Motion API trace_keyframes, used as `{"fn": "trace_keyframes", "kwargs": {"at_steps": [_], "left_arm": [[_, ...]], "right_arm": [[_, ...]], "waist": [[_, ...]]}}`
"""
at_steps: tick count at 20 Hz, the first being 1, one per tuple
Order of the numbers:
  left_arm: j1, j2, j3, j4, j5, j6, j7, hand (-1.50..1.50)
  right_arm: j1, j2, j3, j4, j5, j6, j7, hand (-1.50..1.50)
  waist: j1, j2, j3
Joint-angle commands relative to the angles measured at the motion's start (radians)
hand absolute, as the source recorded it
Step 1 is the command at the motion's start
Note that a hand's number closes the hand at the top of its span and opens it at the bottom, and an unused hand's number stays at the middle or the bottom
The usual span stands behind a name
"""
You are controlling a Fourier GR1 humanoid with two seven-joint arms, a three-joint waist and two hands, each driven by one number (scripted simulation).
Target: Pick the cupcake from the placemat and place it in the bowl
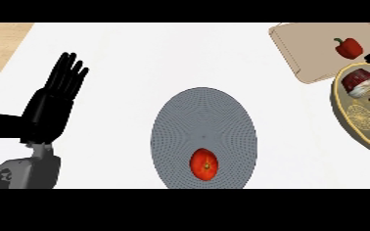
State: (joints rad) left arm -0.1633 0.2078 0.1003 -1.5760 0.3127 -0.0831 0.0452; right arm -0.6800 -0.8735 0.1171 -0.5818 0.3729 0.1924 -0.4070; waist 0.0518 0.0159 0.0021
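The cupcake [356,82], dark red with white topping, lies inside the yellowish bowl [338,108] at the right edge of the head view, which cuts off part of both. The grey oval placemat [180,127] lies in the middle of the counter and carries only a red tomato [204,164] near its front. My left hand [52,103] rests open at the far left, fingers up, far from the placemat and bowl. Of my right hand [367,57] only small black slivers show at the right edge beside the bowl.
A beige board [303,49] lies at the back right, touching the bowl's far side, with a red bell pepper [348,47] on it. The white counter stretches between the placemat and the bowl. A wooden strip [13,36] shows at the back left corner.
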Motion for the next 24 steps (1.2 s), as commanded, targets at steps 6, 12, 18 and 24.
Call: {"fn": "trace_keyframes", "kwargs": {"at_steps": [6,12,18,24], "left_arm": [[-0.063,0.023,0.041,0.066,0.014,-0.011,-0.006,0.00],[-0.046,0.030,0.036,0.016,0.017,-0.005,0.029,0.00],[-0.024,0.011,0.026,-0.012,0.013,0.002,0.026,0.00],[-0.005,-0.001,0.026,-0.016,0.011,-0.001,0.001,0.00]], "right_arm": [[-0.160,0.099,-0.110,0.226,-0.086,0.102,-0.188,-1.50],[-0.203,0.053,-0.335,0.341,-0.313,0.239,-0.170,-1.50],[-0.179,-0.078,-0.400,0.445,-0.344,0.271,-0.167,-1.50],[-0.097,-0.241,-0.432,0.490,-0.366,0.408,-0.189,-1.50]], "waist": [[-0.004,0.004,0.001],[-0.012,0.000,0.002],[-0.009,0.005,0.003],[-0.010,0.012,0.007]]}}
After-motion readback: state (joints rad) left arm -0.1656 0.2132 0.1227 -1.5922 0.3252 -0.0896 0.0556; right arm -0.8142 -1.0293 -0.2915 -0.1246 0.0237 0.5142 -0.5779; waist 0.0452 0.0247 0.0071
